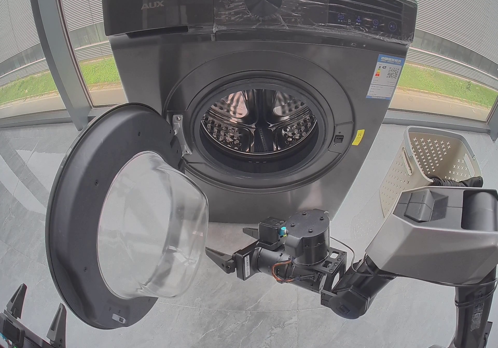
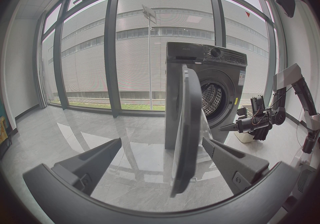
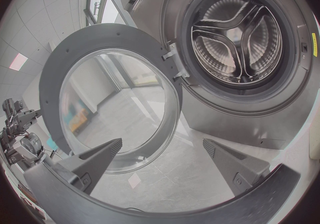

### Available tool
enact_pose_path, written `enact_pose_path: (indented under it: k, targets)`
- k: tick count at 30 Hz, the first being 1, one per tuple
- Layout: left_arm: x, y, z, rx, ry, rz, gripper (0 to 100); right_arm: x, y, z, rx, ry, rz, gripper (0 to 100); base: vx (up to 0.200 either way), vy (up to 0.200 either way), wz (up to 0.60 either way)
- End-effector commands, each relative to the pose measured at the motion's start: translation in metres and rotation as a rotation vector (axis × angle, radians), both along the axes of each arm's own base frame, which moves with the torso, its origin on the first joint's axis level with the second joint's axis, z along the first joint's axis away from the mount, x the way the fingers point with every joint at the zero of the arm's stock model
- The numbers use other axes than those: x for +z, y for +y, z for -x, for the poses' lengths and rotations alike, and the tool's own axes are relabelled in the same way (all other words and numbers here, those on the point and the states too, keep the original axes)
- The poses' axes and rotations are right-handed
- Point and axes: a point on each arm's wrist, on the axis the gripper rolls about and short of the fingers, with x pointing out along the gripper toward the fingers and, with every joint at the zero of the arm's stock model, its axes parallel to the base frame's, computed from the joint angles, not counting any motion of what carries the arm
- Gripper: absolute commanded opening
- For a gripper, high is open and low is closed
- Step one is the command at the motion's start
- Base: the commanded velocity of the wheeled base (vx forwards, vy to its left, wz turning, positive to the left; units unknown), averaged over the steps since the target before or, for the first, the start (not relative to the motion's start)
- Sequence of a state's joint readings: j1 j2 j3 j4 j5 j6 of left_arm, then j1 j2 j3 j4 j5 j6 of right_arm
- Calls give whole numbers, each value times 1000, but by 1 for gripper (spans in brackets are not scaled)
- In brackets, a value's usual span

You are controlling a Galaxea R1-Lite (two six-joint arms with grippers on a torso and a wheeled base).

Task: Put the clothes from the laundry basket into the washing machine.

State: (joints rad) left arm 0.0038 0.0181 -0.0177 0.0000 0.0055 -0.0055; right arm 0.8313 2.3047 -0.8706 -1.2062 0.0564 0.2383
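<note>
The grey washing machine (image 1: pixel 259 105) stands with its round door (image 1: pixel 119 214) swung wide open to the left. Its steel drum (image 1: pixel 258 123) holds no clothes. A white perforated laundry basket (image 1: pixel 415 162) sits on the floor to the machine's right; its contents are hidden. My right gripper (image 1: pixel 231 248) hangs low in front of the machine, pointing left toward the door, open with nothing between its fingers. In the right wrist view, the right gripper (image 3: pixel 163 144) faces the door glass (image 3: pixel 113 104) and the drum (image 3: pixel 236 37). My left gripper (image 1: pixel 36 312) is open at the lower left, below the door.
Grey tiled floor (image 1: pixel 249 307) spreads in front of the machine. Tall windows with dark frames (image 1: pixel 52 37) stand behind it. The open door's edge (image 2: pixel 188 127) sits close ahead of the left gripper (image 2: pixel 163 144). The right arm's upper links (image 1: pixel 441 235) stand in front of the basket.
</note>
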Motion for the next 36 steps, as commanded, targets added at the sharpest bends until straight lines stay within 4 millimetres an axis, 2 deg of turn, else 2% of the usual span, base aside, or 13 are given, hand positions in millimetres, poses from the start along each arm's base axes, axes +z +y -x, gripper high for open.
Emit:
enact_pose_path:
  k: [1, 7, 10, 16, 19, 23, 30, 36]
  targets:
    - [-5, 0, 0, 1, 0, 1, 100, 0, 0, -1, -2, 0, -3, 100, 0, 0, 0]
    - [-5, 0, 0, 1, 1, 1, 100, -2, 1, -2, -3, 1, -2, 100, 0, 0, 0]
    - [-5, 0, 0, 1, 0, 1, 100, 5, 13, -5, 12, -27, -46, 100, 0, 0, 0]
    - [-5, 0, 0, 1, 1, 1, 100, -2, 39, -21, 19, -4, -47, 100, 0, 0, 0]
    - [-5, 0, 0, 1, 0, 1, 100, 2, 53, -25, 2, -2, -54, 100, 0, 0, 0]
    - [-5, 0, 0, 1, 0, 1, 100, -6, 63, -31, -23, -10, -62, 100, 0, 0, 0]
    - [-5, 0, 0, 1, 0, 1, 100, -9, 68, -38, -59, -26, -71, 100, 0, 0, 0]
    - [-5, 0, 0, 1, 1, 1, 100, 14, 57, -40, -83, -49, -96, 100, 0, 0, 0]
